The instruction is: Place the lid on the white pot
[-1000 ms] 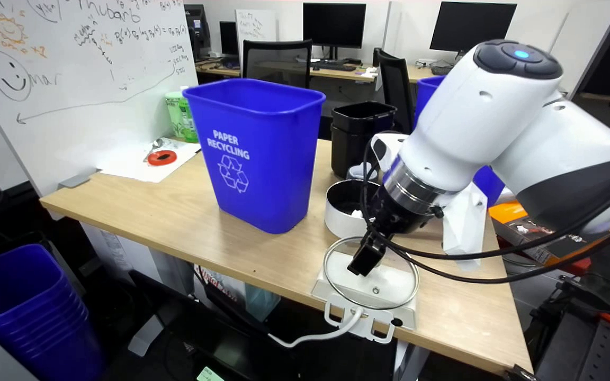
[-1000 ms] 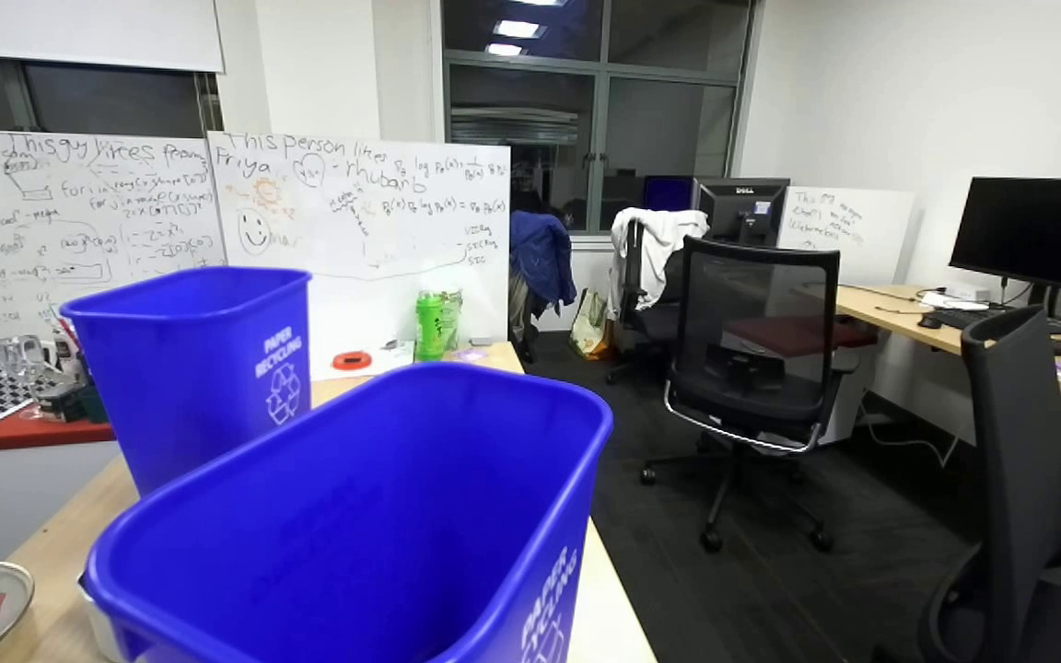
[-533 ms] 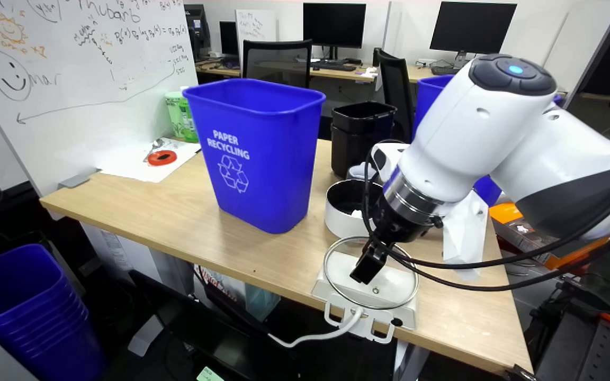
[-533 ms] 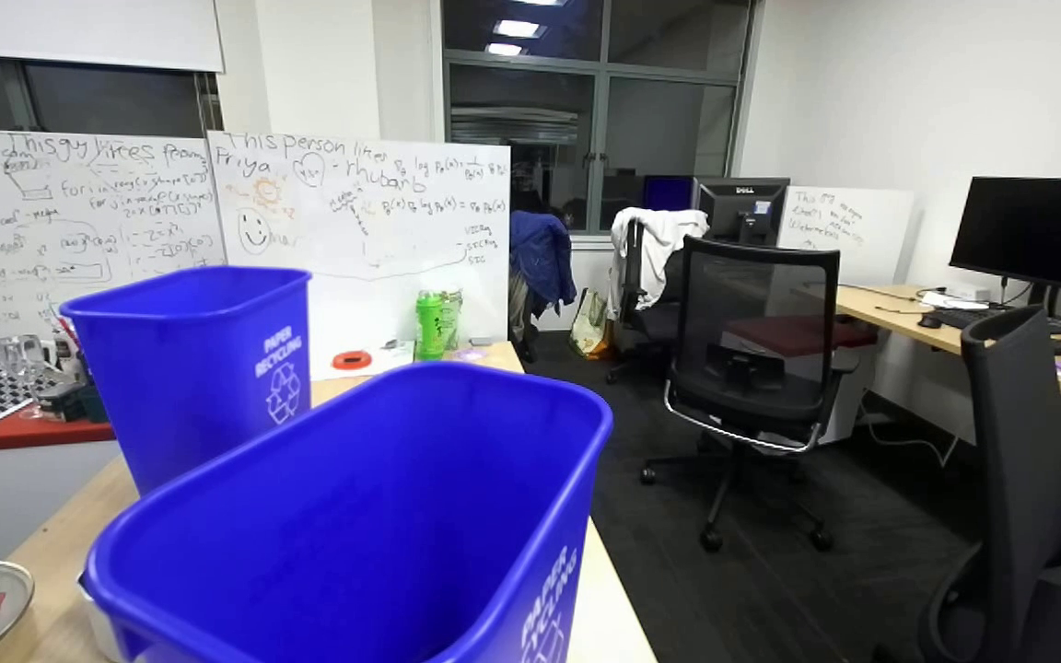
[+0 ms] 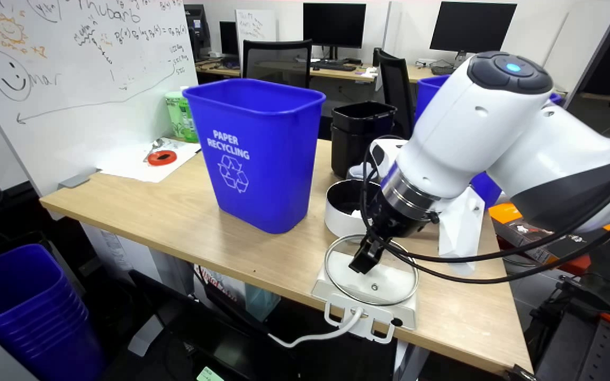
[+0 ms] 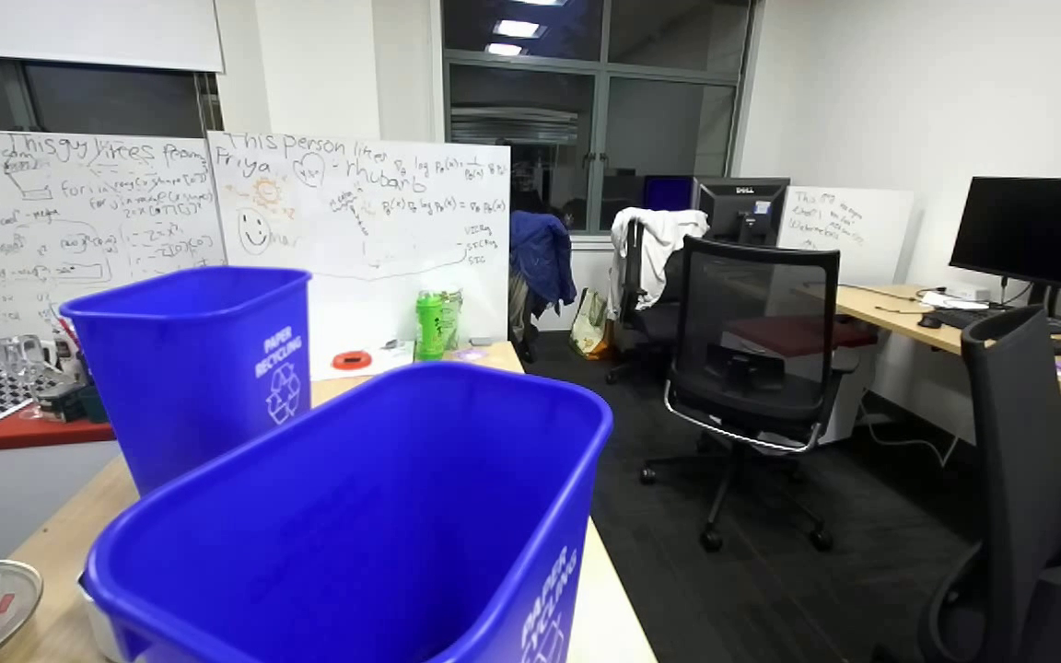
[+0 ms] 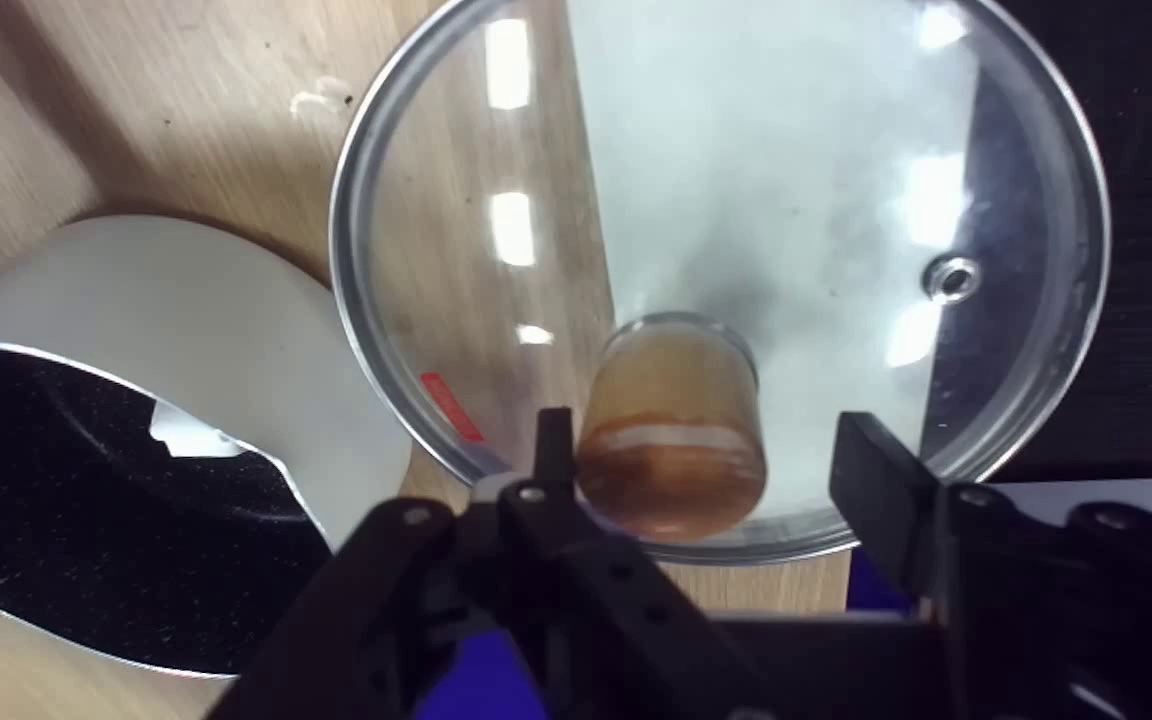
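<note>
gripper [image 7: 711,455] spread, two black fingers [image 7: 878,492] standing apart, nothing pinched, and the gap has its purpose: it must take in the knob [image 7: 673,440]! down the wrist view the knob shows between the fingertips, nearer one than the other; whether that one touches it, or how deep the knob sits, i can't tell. below it all, the lid [image 7: 721,240], knob up, presumably so it can be pinched from above. its glass reaches out past the fingertips, and one exterior view puts the dark fingers over it. what's under it? a flat white box [image 5: 326,291] at the edge of the table [image 5: 151,209], a perch that probably raises the knob for an easier grip; level or slightly tilted, hard to say. now the white pot [image 7: 166,270]: upright on the table, right beside the lid, mouth uncovered, so the carry ought to be short. lid rim and pot wall all but meet in the wrist view, contact unclear. inside that mouth, a small white thing [image 7: 191,435]. the call from here: centre on the knob, squeeze, lift, and don't clip the pot on the way over.
</note>
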